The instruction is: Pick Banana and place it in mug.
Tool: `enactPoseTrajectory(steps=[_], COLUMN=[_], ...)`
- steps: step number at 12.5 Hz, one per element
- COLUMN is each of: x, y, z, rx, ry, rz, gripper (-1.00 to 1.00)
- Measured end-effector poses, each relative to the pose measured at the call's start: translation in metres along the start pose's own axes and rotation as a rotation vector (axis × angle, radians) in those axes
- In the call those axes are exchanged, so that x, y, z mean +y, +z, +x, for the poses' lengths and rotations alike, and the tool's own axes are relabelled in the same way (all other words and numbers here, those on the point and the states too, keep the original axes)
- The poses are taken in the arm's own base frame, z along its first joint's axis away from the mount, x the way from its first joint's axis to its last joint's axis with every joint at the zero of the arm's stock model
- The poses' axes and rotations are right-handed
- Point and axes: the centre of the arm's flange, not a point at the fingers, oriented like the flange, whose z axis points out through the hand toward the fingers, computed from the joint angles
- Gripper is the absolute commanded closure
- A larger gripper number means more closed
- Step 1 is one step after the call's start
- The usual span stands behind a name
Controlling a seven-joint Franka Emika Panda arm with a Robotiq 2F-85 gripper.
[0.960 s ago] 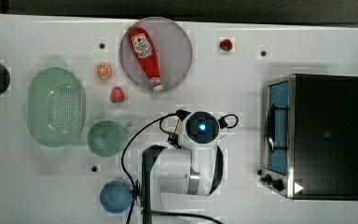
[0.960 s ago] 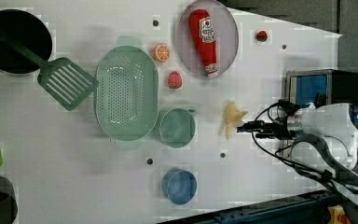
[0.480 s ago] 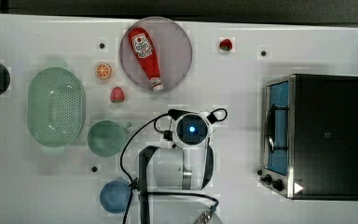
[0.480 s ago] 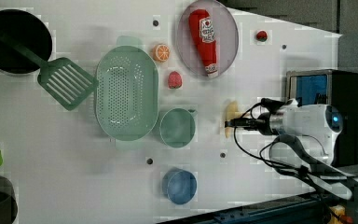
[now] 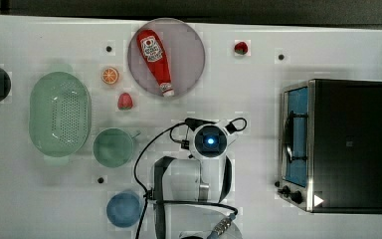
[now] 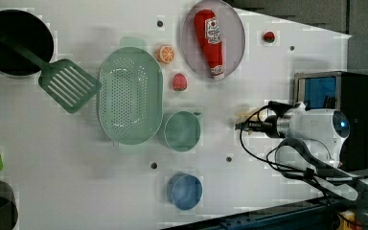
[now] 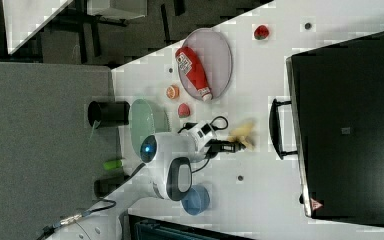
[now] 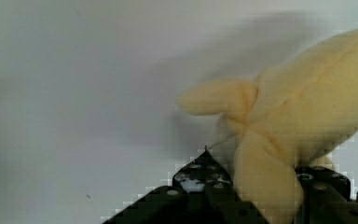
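Note:
The banana (image 8: 298,107) is a pale yellow plush piece with peel flaps, lying on the white table. In the wrist view one flap sits between my two black fingers (image 8: 200,179), which press it from both sides. In the left view the banana (image 6: 243,116) lies at the tip of my gripper (image 6: 247,126), to the right of the mug (image 6: 182,131). The right view has the banana (image 7: 244,132) just beyond the gripper (image 7: 234,146). The mug (image 5: 113,147) is round, pale green and upright, to the top view's left of my arm (image 5: 209,142), which covers the banana there.
A green colander (image 5: 59,114) stands beside the mug, a blue cup (image 5: 124,209) below it. A plate (image 5: 189,45) holds a ketchup bottle (image 5: 155,59). A strawberry (image 5: 125,101) and an orange slice (image 5: 110,75) lie near. A toaster oven (image 5: 343,144) stands at the top view's right.
My arm has come down onto the banana. The fingers have closed in from wide open onto the banana's flap.

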Motion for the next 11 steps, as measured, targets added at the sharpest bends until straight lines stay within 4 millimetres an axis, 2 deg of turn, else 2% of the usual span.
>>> enactPoseTrajectory(steps=[1, 3, 4, 6, 8, 11], x=[-0.007, -0.018, -0.021, -0.024, -0.007, 0.009], y=[-0.004, -0.012, -0.023, -0.061, -0.124, -0.247], z=[0.004, -0.001, -0.003, 0.000, -0.006, -0.010], rx=[0.011, 0.011, 0.005, 0.011, -0.008, 0.085], ry=[-0.016, -0.034, -0.043, -0.051, -0.019, 0.005], rz=[0.000, 0.008, 0.007, 0.005, 0.002, 0.009], gripper=[0.49, 0.49, 0.49, 0.49, 0.49, 0.49])
